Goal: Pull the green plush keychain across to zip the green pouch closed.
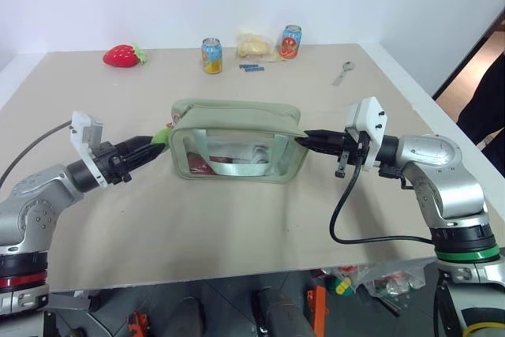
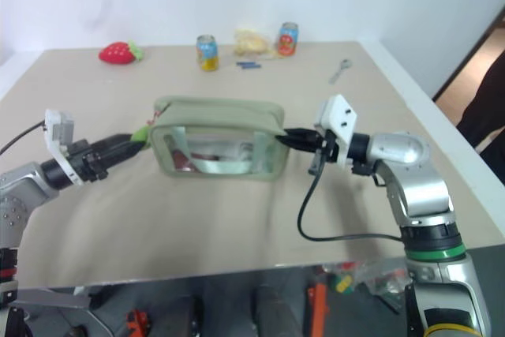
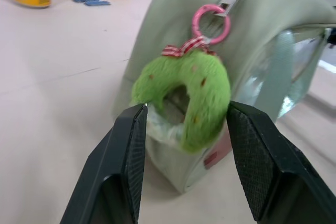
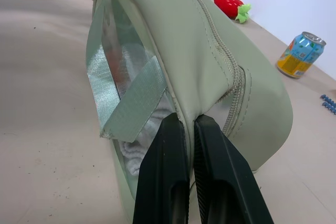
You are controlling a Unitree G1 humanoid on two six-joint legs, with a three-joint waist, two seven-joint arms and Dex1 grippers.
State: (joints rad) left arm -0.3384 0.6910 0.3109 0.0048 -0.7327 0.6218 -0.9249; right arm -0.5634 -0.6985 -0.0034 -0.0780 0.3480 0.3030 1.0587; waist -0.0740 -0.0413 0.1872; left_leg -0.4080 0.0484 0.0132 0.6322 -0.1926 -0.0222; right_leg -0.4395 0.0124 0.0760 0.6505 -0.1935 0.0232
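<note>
Left wrist view: green plush keychain point(image 3: 185, 95) hanging free from its pink ring point(image 3: 211, 23) at the end of the green pouch point(image 3: 273, 19), sitting between the parted left fingers point(image 3: 128, 161) with daylight on both sides, touching neither so far as can be told. Main risk from here: zip staying open, since the slider is still at the pouch's 9 o'clock end, the pull across not yet begun. Second risk: left gripper point(image 1: 155, 147) snagging the fuzzy charm on withdrawal and dragging the slider back open, or tugging the whole pouch toward 9 o'clock. Third: right gripper point(image 4: 188, 129), clamped together on the seam tab at the pouch's 3 o'clock end, letting go clumsily and tipping the boxy, soft-sided bag. In the head views, pouch at table centre, charm at its 9 o'clock end, cans point(image 1: 211, 55) and strawberry toy point(image 1: 121, 55) well apart toward 12 o'clock, no obstacle there. Left gripper: roughly half spread, holding nothing. Right gripper: fingers pressed together on the pouch fabric.
</note>
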